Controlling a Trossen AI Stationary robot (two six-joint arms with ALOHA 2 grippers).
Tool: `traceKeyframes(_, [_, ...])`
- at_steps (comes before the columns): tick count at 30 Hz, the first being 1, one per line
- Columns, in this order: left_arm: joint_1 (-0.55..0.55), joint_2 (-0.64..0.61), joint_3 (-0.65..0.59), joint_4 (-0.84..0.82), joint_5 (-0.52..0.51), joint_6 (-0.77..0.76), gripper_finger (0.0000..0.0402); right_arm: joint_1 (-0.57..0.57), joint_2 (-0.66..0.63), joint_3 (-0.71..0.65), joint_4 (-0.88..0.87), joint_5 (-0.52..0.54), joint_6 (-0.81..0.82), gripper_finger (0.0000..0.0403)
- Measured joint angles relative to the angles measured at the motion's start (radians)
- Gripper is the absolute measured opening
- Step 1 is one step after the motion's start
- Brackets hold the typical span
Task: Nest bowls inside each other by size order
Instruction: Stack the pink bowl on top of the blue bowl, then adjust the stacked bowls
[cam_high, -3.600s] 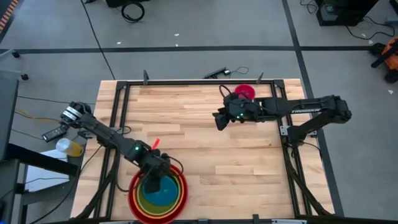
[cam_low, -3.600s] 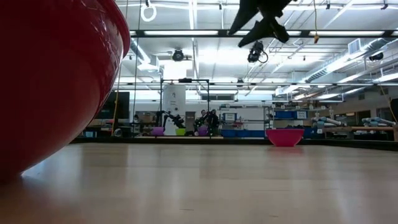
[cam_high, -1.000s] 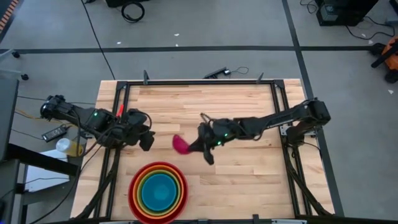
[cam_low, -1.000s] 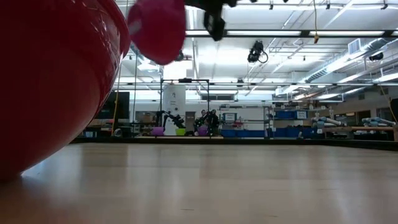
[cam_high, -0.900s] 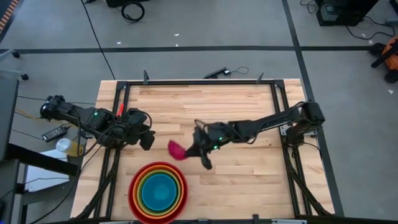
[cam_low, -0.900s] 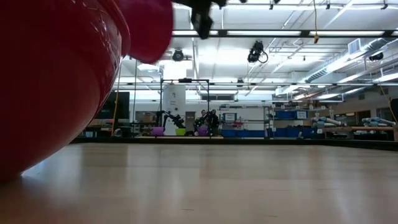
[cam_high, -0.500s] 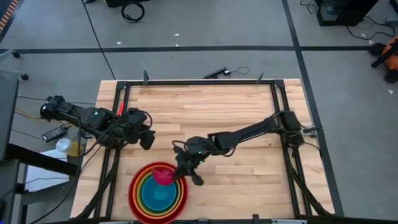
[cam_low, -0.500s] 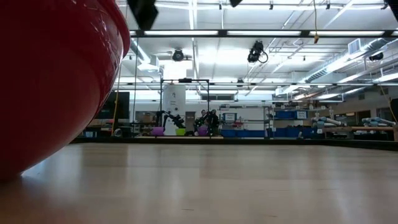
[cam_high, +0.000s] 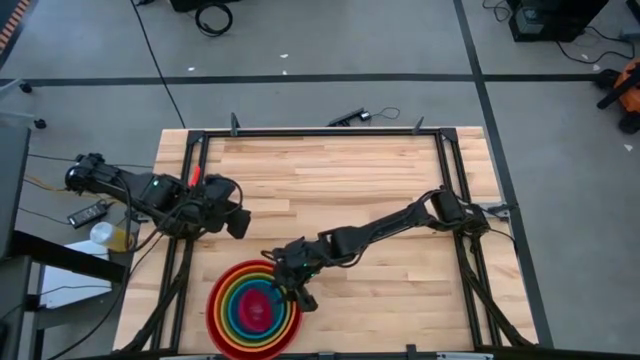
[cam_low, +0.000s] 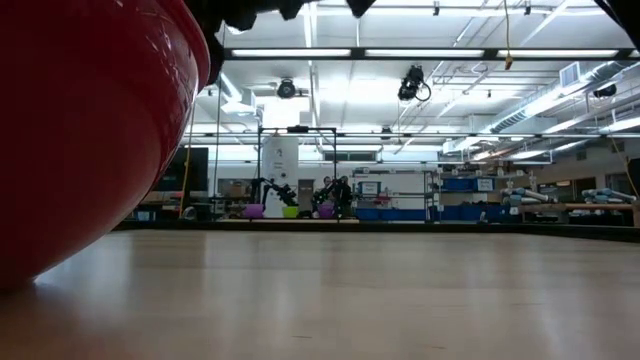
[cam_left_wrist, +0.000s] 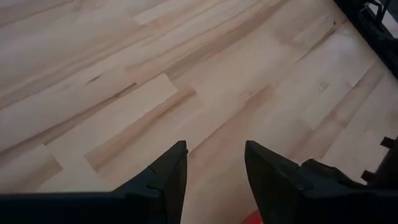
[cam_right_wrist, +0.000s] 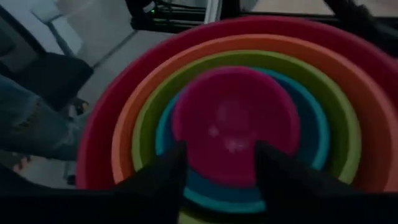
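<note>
The red (cam_high: 212, 312), orange (cam_right_wrist: 124, 134), lime green (cam_right_wrist: 144, 118) and blue (cam_right_wrist: 313, 134) bowls stand nested near the table's near edge, left of middle. The small magenta-pink bowl (cam_high: 256, 311) lies upright in the blue one, as the right wrist view (cam_right_wrist: 233, 121) also shows. My right gripper (cam_high: 292, 290) hangs open just above the stack's right rim, its fingers (cam_right_wrist: 169, 168) apart on the right side of the pink bowl. My left gripper (cam_high: 240, 222) is open and empty above bare wood (cam_left_wrist: 214, 149), left of the table's middle. The red bowl's outer wall (cam_low: 80, 130) fills the low view's left.
Bare wooden table top (cam_high: 380, 180) lies to the right of and behind the stack. The black frame rails (cam_high: 450, 180) run along the table's sides. A person's legs (cam_right_wrist: 31, 130) show beyond the near edge in the right wrist view.
My right gripper has carried the pink bowl from the table's far right part toward the near left, over the stack, and down. The pink bowl, held aloft at the gripper before, now lies inside the blue bowl at the stack's centre.
</note>
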Motion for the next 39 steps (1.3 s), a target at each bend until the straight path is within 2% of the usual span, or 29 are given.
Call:
traceKeyframes(3, [-0.021, 0.005, 0.0, 0.002, 0.001, -0.041, 0.0162, 0.002, -0.03, 0.0, -0.058, 0.091, 0.007, 0.0232])
traceKeyframes(5, [-0.049, 0.02, 0.0, 0.022, 0.002, -0.071, 0.0162, 0.004, -0.069, 0.0, -0.144, 0.207, 0.04, 0.025])
traceKeyframes(9, [-0.139, 0.08, -0.008, 0.092, 0.013, -0.119, 0.0162, -0.014, -0.172, 0.0, -0.305, 0.419, 0.077, 0.0257])
traceKeyframes(12, [-0.205, 0.15, -0.008, 0.101, 0.035, -0.169, 0.0162, -0.041, -0.249, -0.017, -0.396, 0.505, 0.105, 0.0251])
traceKeyframes(16, [-0.269, 0.253, -0.008, 0.089, 0.144, -0.22, 0.0162, -0.09, -0.377, -0.151, -0.425, 0.517, 0.166, 0.0244])
traceKeyframes(21, [-0.344, 0.353, -0.009, 0.16, 0.282, -0.242, 0.0162, -0.136, -0.571, -0.405, -0.404, 0.519, 0.259, 0.0242])
traceKeyframes(26, [-0.373, 0.414, -0.009, 0.103, 0.287, -0.288, 0.0162, -0.141, -0.758, -0.657, -0.346, 0.531, 0.39, 0.0242])
traceKeyframes(30, [-0.354, 0.458, -0.007, 0.023, 0.286, -0.264, 0.0162, -0.138, -0.877, -0.797, -0.306, 0.548, 0.5, 0.0242])
traceKeyframes(34, [-0.309, 0.484, -0.008, -0.092, 0.286, -0.206, 0.0162, -0.133, -0.96, -0.869, -0.301, 0.587, 0.567, 0.0242])
traceKeyframes(39, [-0.237, 0.485, -0.009, -0.232, 0.277, -0.151, 0.0162, -0.125, -1.016, -0.881, -0.312, 0.636, 0.587, 0.0242])
